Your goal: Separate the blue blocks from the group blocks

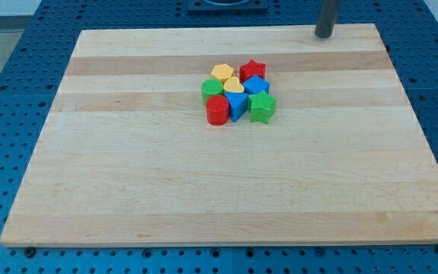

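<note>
Several blocks sit packed together near the middle of the wooden board (204, 175), a little toward the view's top. A blue block (256, 85) lies at the cluster's right, below a red star (252, 70). A second blue block (237, 106) lies at the cluster's bottom, between a red cylinder (217, 111) and a green star (262, 107). A yellow hexagon (221, 73), a yellow heart (234, 86) and a green block (211, 90) fill the left side. My tip (324, 34) rests at the board's top edge, far up and right of the cluster, touching no block.
The board lies on a blue perforated table (6, 91). A dark fixture (226, 6) shows at the view's top edge.
</note>
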